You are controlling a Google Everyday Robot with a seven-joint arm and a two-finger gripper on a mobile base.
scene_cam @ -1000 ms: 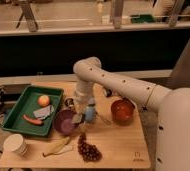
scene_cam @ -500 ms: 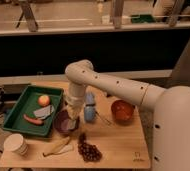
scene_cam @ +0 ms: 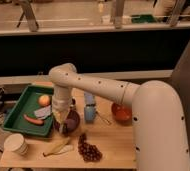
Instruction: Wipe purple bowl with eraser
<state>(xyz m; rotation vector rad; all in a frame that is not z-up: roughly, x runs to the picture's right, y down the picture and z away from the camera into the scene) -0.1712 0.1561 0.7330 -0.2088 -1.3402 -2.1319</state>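
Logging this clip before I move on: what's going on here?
The robot's arm bends down over the purple bowl on the table, with its hand at the bowl's rim on the tray side. The eraser cannot be made out and may be hidden by the hand. A blue upright object and an orange bowl stand past the bowl's other side. A green tray holds food.

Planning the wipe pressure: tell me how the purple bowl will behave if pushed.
The purple bowl looks small and glossy, so it is probably light and apt to slide on the table. With the end effector over its left side, off-centre pressure might tip it.
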